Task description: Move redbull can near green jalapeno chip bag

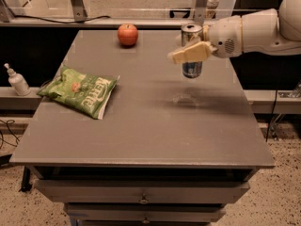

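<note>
Gripping the can (192, 70) around its middle, the gripper (187, 51) hung over the far right part of the table (155, 131), closed on the can. One tan finger (189, 54) crossed the can's front; the other was hidden behind it. The white arm (254, 29) reached in from the right edge of the view.

The can stood upright in the grip, its silver top showing above the finger and its blue lower part below. Its base looked clear of the tabletop, with a faint shadow (186, 98) on the surface beneath it.

The bag (80, 91) lay flat near the table's left edge, well apart from the can, with its white lettering facing up. An apple (128, 34) sat by the far edge, left of the can and apart from it. A white bottle (16, 79) stood on a ledge (19, 98) beside the table on the left. Drawers (141, 192) showed under the table's front edge.
</note>
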